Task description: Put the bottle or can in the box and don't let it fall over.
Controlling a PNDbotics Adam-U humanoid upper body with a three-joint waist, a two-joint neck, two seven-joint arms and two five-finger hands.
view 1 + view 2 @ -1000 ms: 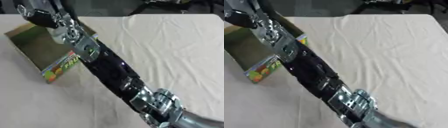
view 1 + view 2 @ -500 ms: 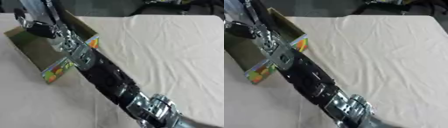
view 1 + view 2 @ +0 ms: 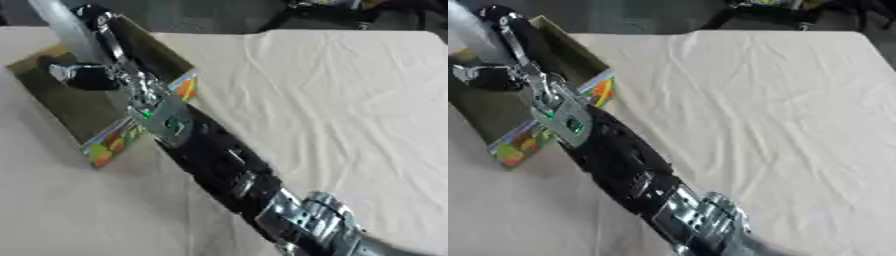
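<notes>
A silvery grey bottle or can shows at the upper left, leaning, its top cut off by the picture's edge. My right hand has its black fingers spread apart on either side of it, over the open cardboard box. The box has a dark olive inside and a fruit print on its near wall. My right arm runs from the lower right across the box's near wall and hides part of it. I cannot see the bottle's lower end, or whether it touches the box floor. My left hand is out of view.
A creased cream cloth covers the table, with wide bare room to the right of the arm. Dark objects stand beyond the far edge. The box lies askew near the table's left side.
My right hand has come down from the box's far edge to over its inside, and the silvery bottle now shows above the fingers. The box has stayed put.
</notes>
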